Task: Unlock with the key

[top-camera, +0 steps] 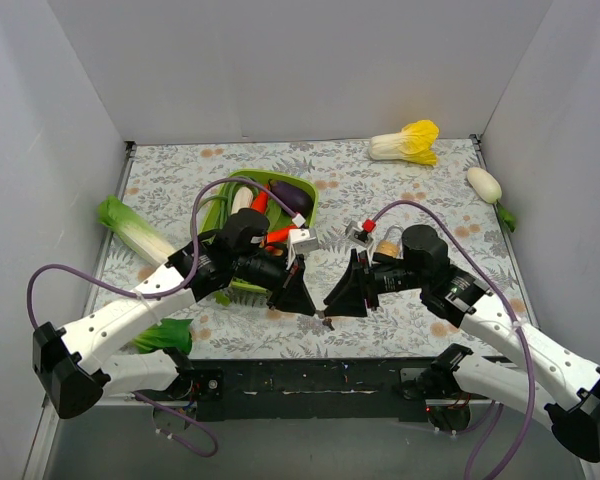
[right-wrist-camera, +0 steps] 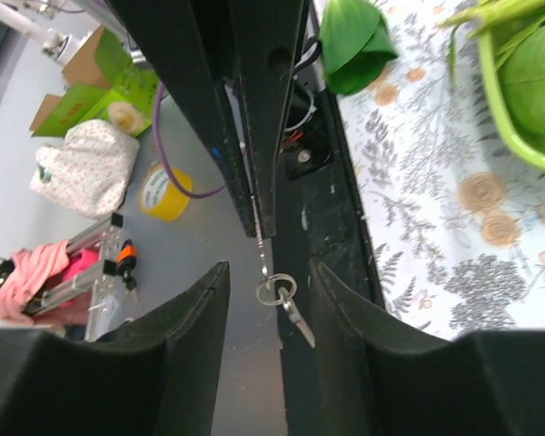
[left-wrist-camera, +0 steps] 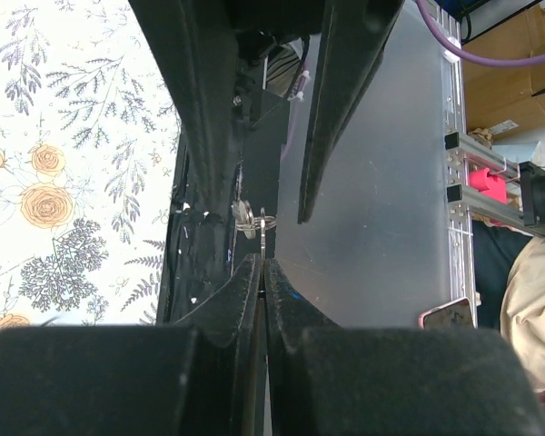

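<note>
The surface (top-camera: 400,185) is pale, printed with grey leaves and orange-brown roses. A lime-green basket (top-camera: 248,174) holds a dark purple aubergine (top-camera: 292,195) and an orange-red carrot (top-camera: 261,202). The cabbage (top-camera: 408,142) is white with yellow tips, and the radish (top-camera: 483,184) is white. The cables (left-wrist-camera: 463,50) are purple, the jaws black, the key (left-wrist-camera: 264,238) silvery.

left arm (top-camera: 120,320) and right arm (top-camera: 525,345) in white shells with chunky black joints, a purple cable (top-camera: 40,275) looping off each, left gripper (top-camera: 305,300) and right gripper (top-camera: 340,300) all matte black with long wedge fingers (top-camera: 292,288), lil white block by the left wrist, red-and-white one (top-camera: 301,232) by the right
</note>
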